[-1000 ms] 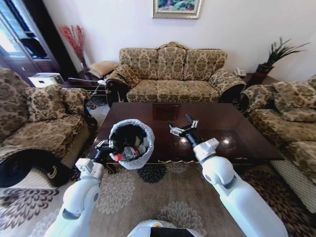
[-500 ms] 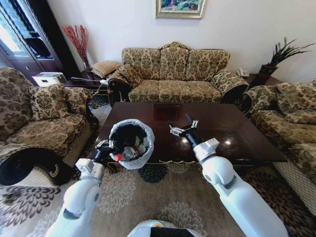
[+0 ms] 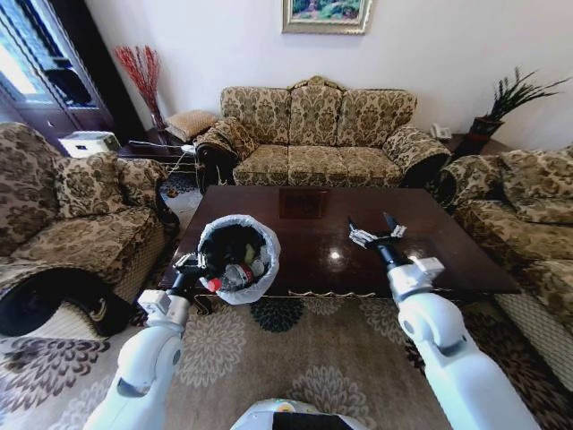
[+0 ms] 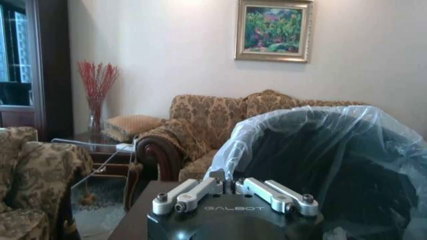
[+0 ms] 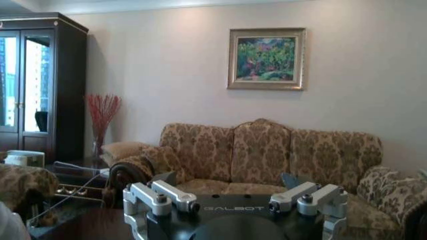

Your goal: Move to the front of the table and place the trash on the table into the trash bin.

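Black bin, trash inside, gripped by the left claw; right claw spread above bare tabletop, beside the bin.

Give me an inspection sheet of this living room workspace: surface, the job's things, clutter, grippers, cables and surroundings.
Surface: table, dark glossy wood with light glare on its top.
Job's things: trash bin with a white liner, tilted, at the table's near left corner; inside it a red-capped bottle and white paper wads.
Clutter: nothing seen.
Grippers: left gripper, fingers shut on the bin's rim; right gripper, fingers open, over the table's near side, holding nothing.
Cables: thin white cords beside the sofa's arm.
Surroundings: sofa behind the table, armchair on the robot's left, painting, patterned rug.
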### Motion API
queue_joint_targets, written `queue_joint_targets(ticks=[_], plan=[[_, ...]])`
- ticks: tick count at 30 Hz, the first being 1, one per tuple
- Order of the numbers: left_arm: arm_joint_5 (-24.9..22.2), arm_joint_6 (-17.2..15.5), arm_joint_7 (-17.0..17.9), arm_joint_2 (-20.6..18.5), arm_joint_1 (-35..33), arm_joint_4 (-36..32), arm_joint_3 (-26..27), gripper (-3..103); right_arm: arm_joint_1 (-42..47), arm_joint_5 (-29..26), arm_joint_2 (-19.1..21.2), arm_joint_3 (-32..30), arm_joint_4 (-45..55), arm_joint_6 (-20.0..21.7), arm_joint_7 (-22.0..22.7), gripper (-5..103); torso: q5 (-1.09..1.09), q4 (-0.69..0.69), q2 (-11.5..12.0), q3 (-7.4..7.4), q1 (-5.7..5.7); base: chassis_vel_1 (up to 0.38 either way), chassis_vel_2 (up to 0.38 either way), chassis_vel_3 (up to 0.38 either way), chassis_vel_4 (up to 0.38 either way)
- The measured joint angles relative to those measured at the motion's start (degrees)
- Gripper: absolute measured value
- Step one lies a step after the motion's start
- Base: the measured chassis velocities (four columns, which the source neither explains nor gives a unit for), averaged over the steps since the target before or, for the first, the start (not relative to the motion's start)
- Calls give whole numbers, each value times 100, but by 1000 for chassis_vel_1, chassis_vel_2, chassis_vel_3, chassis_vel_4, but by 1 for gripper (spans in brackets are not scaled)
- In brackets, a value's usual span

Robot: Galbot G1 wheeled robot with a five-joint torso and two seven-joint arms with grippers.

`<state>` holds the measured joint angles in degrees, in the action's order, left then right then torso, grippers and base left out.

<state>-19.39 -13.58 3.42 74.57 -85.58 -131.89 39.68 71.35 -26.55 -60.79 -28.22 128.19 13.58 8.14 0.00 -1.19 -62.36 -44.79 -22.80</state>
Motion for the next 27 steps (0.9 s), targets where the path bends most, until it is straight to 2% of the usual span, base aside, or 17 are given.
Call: queue_joint_targets(ticks=[8,17,27], plan=[[2,-69,37,-1,-19,-32,12,3,667,254,-174,-145,308,-2,-91,100,0,1,0,0,0,0,0,0,0],[-15,-82,48,8,3,-31,-15,3,822,350,-202,-226,311,-100,-109,100,0,1,0,0,-2,29,-33,-38,38],[-46,-87,55,-14,-9,-42,18,3,748,428,-237,-117,278,-111,-109,100,0,1,0,0,3,198,-195,-200,223]])
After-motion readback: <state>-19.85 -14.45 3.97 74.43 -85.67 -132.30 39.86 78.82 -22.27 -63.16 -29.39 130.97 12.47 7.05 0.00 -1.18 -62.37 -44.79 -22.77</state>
